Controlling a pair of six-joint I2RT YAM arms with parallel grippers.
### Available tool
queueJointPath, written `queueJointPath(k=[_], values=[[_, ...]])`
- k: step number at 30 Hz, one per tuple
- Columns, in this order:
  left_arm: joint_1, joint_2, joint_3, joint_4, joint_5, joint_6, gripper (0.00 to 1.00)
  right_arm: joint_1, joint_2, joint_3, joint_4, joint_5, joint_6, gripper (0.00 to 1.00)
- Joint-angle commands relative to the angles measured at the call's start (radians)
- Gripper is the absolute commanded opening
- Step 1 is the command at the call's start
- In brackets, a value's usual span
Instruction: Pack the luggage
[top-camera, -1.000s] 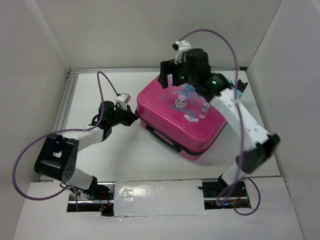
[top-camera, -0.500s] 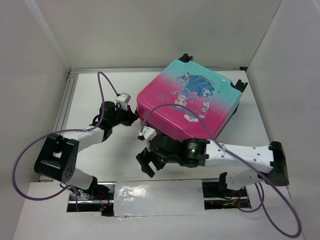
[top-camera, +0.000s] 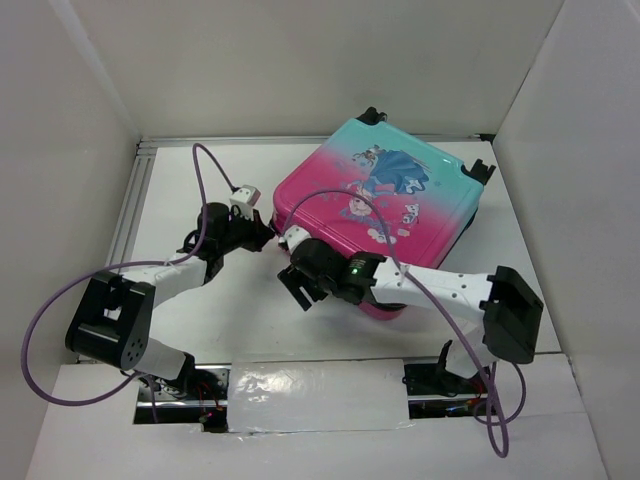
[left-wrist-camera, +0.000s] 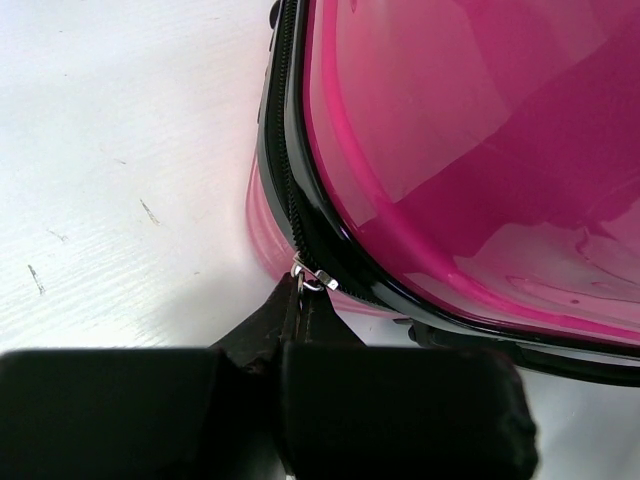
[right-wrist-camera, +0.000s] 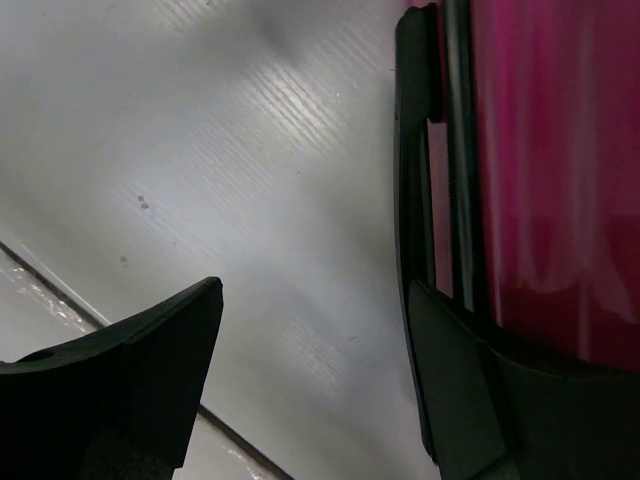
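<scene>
The luggage (top-camera: 400, 205), a pink-to-teal suitcase with a cartoon print, lies shut and flat on the white table. My left gripper (top-camera: 266, 232) is at its left corner. In the left wrist view the left gripper (left-wrist-camera: 298, 296) is shut on the silver zipper pull (left-wrist-camera: 313, 277) of the black zipper (left-wrist-camera: 290, 130). My right gripper (top-camera: 299, 287) is open at the suitcase's near-left side. In the right wrist view the right gripper (right-wrist-camera: 320, 345) is empty. One of its fingers (right-wrist-camera: 455, 385) lies against the black side handle (right-wrist-camera: 413, 150), and the other is over bare table.
White walls close in the table on the left, back and right. Black wheels (top-camera: 372, 115) show at the suitcase's far edge. A purple cable (top-camera: 215, 160) loops above the left arm. A taped white panel (top-camera: 310, 395) lies between the arm bases.
My right arm swung from the suitcase's far top edge round to its near-left side, then moved in close to the side handle. The left arm and the suitcase stayed put.
</scene>
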Motion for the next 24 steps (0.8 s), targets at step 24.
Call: queueJointPath(k=[24], values=[[0.095, 0.006, -0.004, 0.043, 0.013, -0.018, 0.00, 0.074, 0.218, 0.051, 0.129, 0.350, -0.098, 0.78]])
